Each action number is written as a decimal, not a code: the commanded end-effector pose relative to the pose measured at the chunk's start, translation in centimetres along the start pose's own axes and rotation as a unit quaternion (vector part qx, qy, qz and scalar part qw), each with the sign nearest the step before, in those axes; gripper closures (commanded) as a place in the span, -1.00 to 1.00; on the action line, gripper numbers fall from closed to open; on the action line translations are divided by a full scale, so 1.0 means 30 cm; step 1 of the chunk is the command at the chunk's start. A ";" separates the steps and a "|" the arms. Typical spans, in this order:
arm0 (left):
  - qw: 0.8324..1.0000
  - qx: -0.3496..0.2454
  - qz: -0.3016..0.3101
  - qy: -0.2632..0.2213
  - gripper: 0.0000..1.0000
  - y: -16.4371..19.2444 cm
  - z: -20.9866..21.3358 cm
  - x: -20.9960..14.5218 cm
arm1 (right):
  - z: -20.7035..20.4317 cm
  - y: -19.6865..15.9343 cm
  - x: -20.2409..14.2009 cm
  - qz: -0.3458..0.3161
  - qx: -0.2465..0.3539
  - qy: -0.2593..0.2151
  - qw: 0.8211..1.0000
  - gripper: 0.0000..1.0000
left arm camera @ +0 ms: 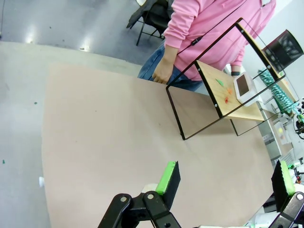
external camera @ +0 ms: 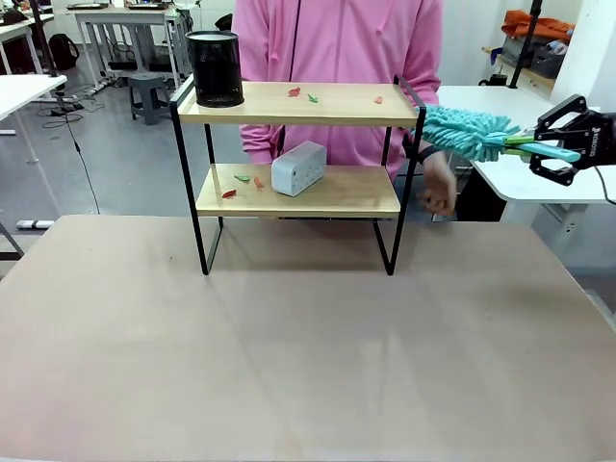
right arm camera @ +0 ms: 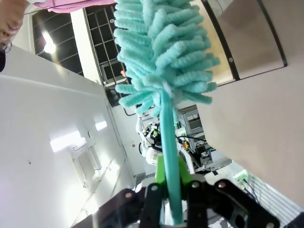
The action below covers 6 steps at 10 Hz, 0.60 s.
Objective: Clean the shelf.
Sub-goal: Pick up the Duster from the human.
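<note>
Duster poised at the shelf's right end, sweep not begun.
My right gripper [external camera: 541, 146] is clamped on the duster [external camera: 462, 133] handle, with the head at the right post of the shelf [external camera: 351, 192], which stands on the table's far side. I'd lift clear of the post, then drag left across the top-board scraps [external camera: 294, 92] (minding the person's hand [external camera: 440, 188] below). The right wrist view confirms the pinch. The left wrist view shows my left gripper [left arm camera: 227, 179] spread wide, empty, over the table.

A lab: rows of white desks [external camera: 123, 13], a grey stool [external camera: 146, 92], cables [external camera: 58, 108] across the floor [external camera: 125, 168]
</note>
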<state>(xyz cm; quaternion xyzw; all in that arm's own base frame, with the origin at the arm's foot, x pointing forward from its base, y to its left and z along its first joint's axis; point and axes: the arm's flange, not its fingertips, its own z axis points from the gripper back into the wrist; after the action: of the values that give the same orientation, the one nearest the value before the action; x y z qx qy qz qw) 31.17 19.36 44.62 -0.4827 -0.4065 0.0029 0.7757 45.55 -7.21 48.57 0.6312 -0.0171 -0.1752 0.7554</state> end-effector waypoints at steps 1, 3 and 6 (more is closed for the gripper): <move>1.000 -0.008 -0.012 -0.009 -1.00 0.001 -0.005 -0.001 | 0.083 0.042 -0.138 0.050 -0.045 0.003 0.998 1.00; 1.000 -0.008 -0.012 -0.009 -1.00 0.001 -0.005 -0.001 | 0.192 0.065 -0.404 0.110 -0.124 0.010 0.986 1.00; 1.000 -0.008 -0.012 -0.009 -1.00 0.001 -0.005 -0.001 | 0.332 -0.051 -0.723 0.240 -0.257 0.001 0.936 1.00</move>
<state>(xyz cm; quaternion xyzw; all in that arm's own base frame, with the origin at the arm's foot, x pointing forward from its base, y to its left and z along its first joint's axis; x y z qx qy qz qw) 31.12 19.40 44.67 -0.4825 -0.4072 0.0030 0.7755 24.82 -10.10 54.46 0.4176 -0.0761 -0.0161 0.9053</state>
